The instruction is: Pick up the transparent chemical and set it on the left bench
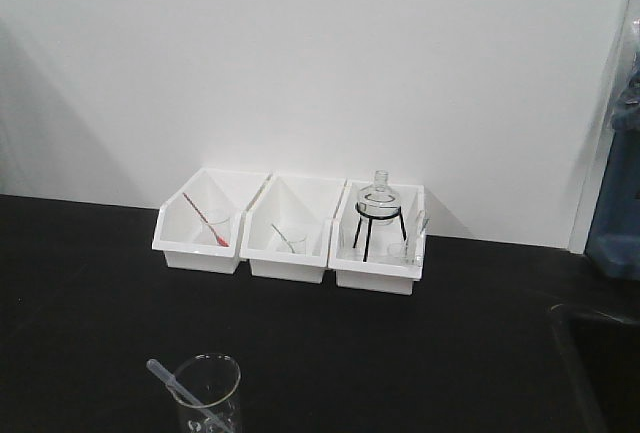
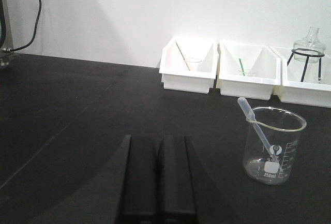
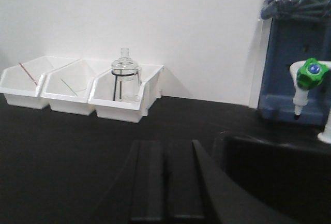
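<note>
The transparent chemical point(image 1: 210, 390) is a clear glass beaker with white marks and a clear dropper leaning in it. It stands upright on the black left bench point(image 1: 90, 283), near the front edge of the front view. In the left wrist view the beaker point(image 2: 272, 145) stands to the right of my left gripper point(image 2: 159, 144), apart from it. The left gripper is shut and empty. My right gripper point(image 3: 166, 149) is shut and empty, low over the bench point(image 3: 57, 151). The beaker is out of the right wrist view.
Three white bins stand against the white wall: one with a red-rod beaker point(image 1: 205, 221), one with a green-rod beaker point(image 1: 288, 233), one with a round flask on a black tripod point(image 1: 378, 215). A dark sink point(image 3: 274, 167) and a green-capped tap point(image 3: 308, 81) lie at the right.
</note>
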You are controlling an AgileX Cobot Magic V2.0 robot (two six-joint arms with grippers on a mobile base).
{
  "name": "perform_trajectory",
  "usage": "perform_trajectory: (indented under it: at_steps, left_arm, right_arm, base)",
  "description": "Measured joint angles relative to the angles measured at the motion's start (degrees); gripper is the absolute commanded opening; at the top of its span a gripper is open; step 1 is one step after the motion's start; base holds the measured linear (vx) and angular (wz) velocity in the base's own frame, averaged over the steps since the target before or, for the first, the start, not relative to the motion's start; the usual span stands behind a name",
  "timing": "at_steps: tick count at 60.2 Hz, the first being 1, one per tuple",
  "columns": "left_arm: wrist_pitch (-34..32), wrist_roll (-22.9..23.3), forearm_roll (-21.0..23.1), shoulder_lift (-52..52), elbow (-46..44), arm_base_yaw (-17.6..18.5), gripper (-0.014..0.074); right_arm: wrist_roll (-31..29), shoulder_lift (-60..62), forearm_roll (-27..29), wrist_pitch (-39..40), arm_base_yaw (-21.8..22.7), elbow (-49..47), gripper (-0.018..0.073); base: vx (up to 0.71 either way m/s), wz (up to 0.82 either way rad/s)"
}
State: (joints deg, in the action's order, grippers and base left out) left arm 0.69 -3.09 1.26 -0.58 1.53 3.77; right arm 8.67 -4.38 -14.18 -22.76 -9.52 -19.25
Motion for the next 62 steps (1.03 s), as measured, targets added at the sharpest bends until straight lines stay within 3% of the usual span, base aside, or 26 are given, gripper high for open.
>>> perform_trajectory:
  at_steps: [5,16,27,62]
  left_arm:
    - [0.0,0.0,0.0,0.0,0.0,0.0,-0.0003]
    - [0.0,0.0,0.0,0.0,0.0,0.0,-0.0003]
    - [0.0,0.0,0.0,0.0,0.0,0.0,-0.0003]
    - [0.0,0.0,0.0,0.0,0.0,0.0,-0.0003]
  right_arm:
    - [-7.13,2.31,1.97,7.17,2.77,5.92,-0.0008]
    - [-9.74,4.94,7.42,17.65,5.96,19.28,-0.0008]
    - [-9.85,4.94,11.16,16.28,6.83,20.99,-0.0008]
    - [-9.85,4.94,11.64,13.93,6.83,21.05,-0.0008]
  base:
    - [0.0,0.0]
    - [0.0,0.0]
    - [0.0,0.0]
    - [0.0,0.0]
